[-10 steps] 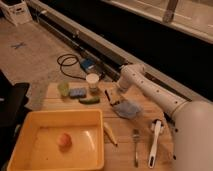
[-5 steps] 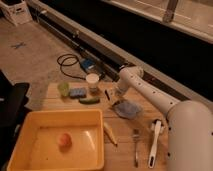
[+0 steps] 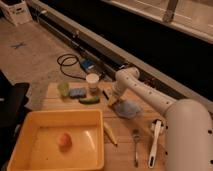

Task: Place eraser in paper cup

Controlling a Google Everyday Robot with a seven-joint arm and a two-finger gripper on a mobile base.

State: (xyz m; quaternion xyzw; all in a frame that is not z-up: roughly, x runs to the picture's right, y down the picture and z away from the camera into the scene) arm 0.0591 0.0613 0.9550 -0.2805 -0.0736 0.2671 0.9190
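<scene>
1. Where the white robot arm (image 3: 150, 97) reaches in from the lower right, it bends at an elbow near the far edge of the wooden table (image 3: 125, 137) and turns downward. This puts the gripper (image 3: 114, 98) low over the table top, a little right of centre.
2. Gripper state: it cannot be told whether the tool is apart, together or clamped on anything.
3. The eraser (image 3: 115, 103), a small tan block, shows directly at the gripper's tip, on the table surface. Whether it is held cannot be told.
4. The small whitish-cream disposable paper cup (image 3: 92, 81) stands upright near the far edge, left of the gripper and apart from it. The eraser is outside the cup.
5. The short dark item (image 3: 106, 94) just right of the paper cup is a finger of the gripper.
6. Left of the paper cup stands a short translucent green cup (image 3: 63, 88), with a flat blue-grey rectangular sponge (image 3: 77, 92) just beside it. An elongated green item (image 3: 89, 100) lies in front of the sponge.
7. A rumpled blue-grey item (image 3: 130, 109) lies just right of the gripper.
8. A yellow plastic tub (image 3: 30, 125) occupies the front left and holds one round orange-pink item (image 3: 63, 140). A pale elongated item (image 3: 109, 134) lies just beside the tub's right wall.
9. A metal fork (image 3: 136, 145) and a white-handled utensil (image 3: 155, 142) lie at the front right.
</scene>
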